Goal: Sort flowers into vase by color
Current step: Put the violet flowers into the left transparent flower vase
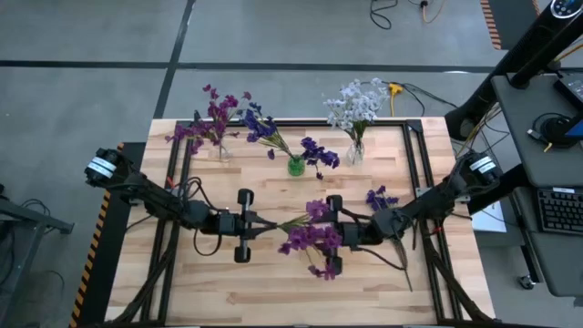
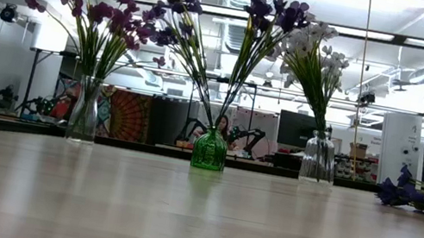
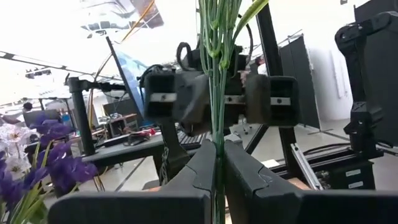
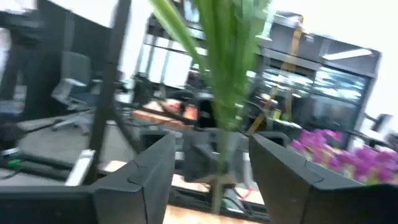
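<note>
Left gripper (image 1: 258,224) clamped on magenta sprig's (image 1: 314,239) stem at table centre, right gripper (image 1: 339,234) at its 3 o'clock, fingers parted around the stem.

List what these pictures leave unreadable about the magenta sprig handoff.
- Low view: both pincers and the held sprig are above the frame.
- High view: blossoms of the magenta sprig cover the right pincer tips.
- Right wrist view: motion blur hides any stem contact.
</note>
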{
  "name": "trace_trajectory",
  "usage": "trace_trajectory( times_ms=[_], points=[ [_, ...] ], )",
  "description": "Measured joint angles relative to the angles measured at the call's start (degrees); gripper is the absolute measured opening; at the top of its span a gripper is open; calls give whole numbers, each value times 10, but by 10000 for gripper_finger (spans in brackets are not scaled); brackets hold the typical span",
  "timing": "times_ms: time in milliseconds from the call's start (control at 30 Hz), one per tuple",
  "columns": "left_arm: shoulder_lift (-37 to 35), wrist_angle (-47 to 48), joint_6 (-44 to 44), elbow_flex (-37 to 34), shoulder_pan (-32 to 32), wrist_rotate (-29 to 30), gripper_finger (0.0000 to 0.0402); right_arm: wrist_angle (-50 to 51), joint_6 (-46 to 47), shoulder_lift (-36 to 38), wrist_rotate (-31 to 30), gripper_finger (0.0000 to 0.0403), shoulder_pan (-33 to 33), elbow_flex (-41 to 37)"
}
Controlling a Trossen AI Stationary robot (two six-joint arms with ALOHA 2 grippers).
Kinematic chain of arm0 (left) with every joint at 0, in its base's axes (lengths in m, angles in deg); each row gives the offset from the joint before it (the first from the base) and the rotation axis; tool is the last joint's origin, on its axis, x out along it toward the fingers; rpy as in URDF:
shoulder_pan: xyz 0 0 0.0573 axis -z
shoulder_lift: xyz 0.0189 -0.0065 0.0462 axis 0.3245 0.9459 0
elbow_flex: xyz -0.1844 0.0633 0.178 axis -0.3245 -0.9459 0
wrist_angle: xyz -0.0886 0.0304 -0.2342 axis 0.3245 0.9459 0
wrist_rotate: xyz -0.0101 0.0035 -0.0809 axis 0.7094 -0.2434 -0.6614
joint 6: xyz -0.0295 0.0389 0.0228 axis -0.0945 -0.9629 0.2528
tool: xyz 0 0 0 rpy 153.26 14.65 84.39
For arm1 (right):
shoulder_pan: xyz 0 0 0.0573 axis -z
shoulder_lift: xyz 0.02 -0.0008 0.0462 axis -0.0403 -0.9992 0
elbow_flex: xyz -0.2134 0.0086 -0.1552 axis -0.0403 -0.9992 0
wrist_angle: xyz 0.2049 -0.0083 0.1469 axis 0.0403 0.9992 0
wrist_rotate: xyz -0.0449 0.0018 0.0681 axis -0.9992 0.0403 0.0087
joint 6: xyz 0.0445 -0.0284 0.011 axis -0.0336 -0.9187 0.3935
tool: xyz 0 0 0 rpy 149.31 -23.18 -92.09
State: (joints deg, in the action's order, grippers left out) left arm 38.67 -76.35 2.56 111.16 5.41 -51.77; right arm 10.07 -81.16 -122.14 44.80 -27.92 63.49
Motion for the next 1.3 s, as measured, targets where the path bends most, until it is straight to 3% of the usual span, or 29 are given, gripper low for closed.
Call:
trace_trajectory(
  times_ms=[133,533,700,1067,1200,1300],
  points=[
    [0,1,-4,4,-1,-1,0,4,2,-35,-47,208,10,39],
    [-1,17,-1,0,-1,-15,0,8,-43,-98,-47,196,12,117],
    [-1,25,1,0,-1,-12,0,20,-57,-104,-45,162,11,133],
    [-1,30,1,-1,-1,-12,0,34,-68,-101,-46,21,11,131],
    [-1,30,3,-1,-1,-7,7,36,-68,-100,-46,16,11,131],
    [-1,30,14,-1,0,33,26,38,-69,-100,-50,15,12,131]
  ],
)
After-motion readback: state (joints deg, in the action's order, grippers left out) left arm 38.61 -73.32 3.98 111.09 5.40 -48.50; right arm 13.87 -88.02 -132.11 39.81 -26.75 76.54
